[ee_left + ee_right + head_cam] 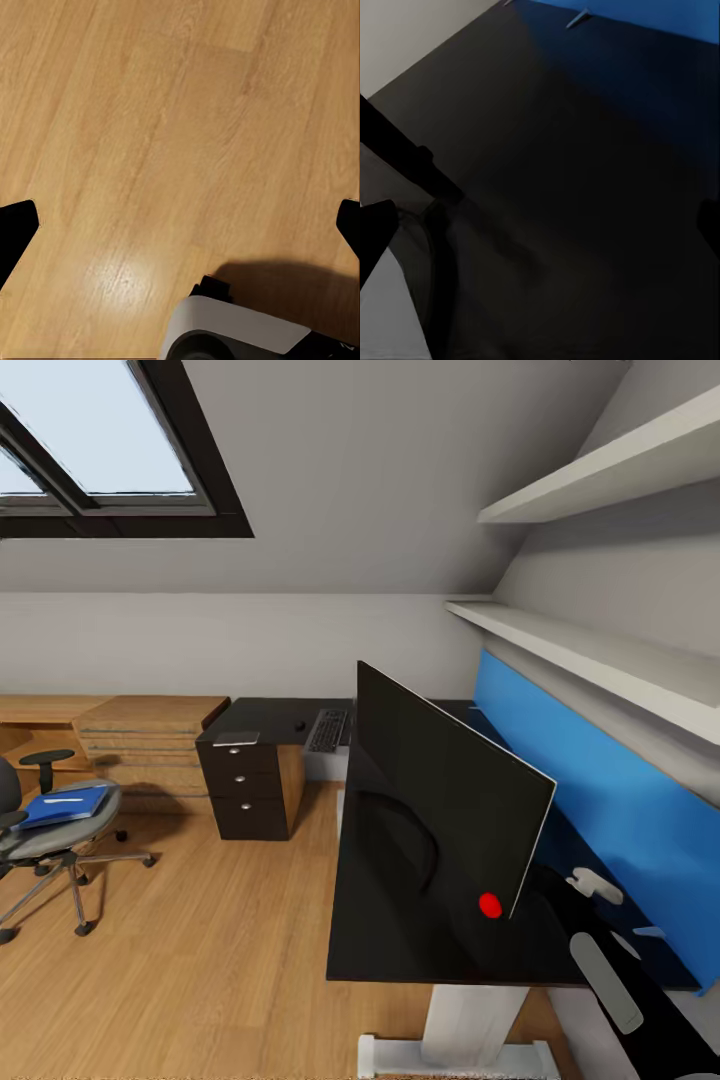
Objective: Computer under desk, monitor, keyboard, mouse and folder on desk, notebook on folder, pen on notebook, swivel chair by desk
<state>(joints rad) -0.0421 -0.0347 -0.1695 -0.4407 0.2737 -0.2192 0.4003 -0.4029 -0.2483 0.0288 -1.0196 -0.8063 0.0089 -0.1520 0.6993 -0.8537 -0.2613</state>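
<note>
The monitor (440, 800) stands on the glossy black desk (400, 940) in front of its blue back panel. On a black cabinet desk (250, 760) beyond lie the keyboard (328, 730), the mouse (300, 726) and a grey notebook (236, 739). The swivel chair (45, 840) stands at far left, and the blue folder (70, 807) lies on its seat with a pale pen (62, 798) on top. My right gripper (540, 225) hangs open over the desk near the monitor's stand (439, 255). My left gripper (180, 225) is open above bare wood floor. The computer is partly in view under the desk.
A light wooden drawer unit (140, 740) stands left of the cabinet desk. Two white shelves (600, 650) run along the right wall above the blue panel (600, 790). A skylight (100, 450) sits in the sloped ceiling. My white base (240, 330) is under the left gripper.
</note>
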